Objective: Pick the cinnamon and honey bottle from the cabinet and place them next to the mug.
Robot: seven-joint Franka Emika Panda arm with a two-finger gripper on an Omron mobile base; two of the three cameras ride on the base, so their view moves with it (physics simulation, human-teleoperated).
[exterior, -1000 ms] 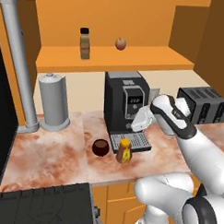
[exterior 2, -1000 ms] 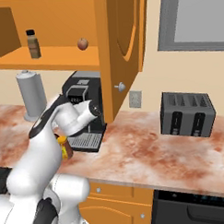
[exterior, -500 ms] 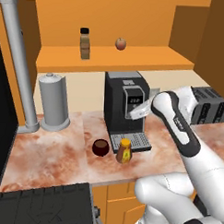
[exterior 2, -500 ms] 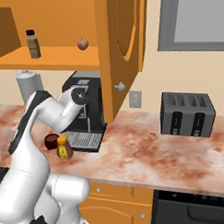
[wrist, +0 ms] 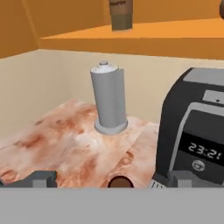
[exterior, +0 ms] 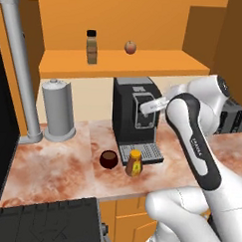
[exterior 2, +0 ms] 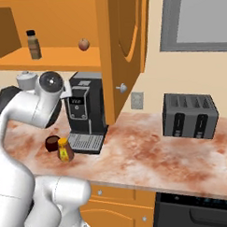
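With the honey bottle (exterior: 134, 163) already just right of the mug (exterior: 109, 159) on the counter and the cinnamon (exterior: 91, 47) on the cabinet (exterior: 120, 63) shelf, the wide-open, empty gripper (wrist: 111, 180) risks toppling that slim jar if it arrives off-centre.

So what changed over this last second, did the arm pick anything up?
No pickup. The arm swung up in front of the coffee machine; the open, empty gripper now faces the shelf. Honey bottle, mug, cinnamon and apple stayed put.
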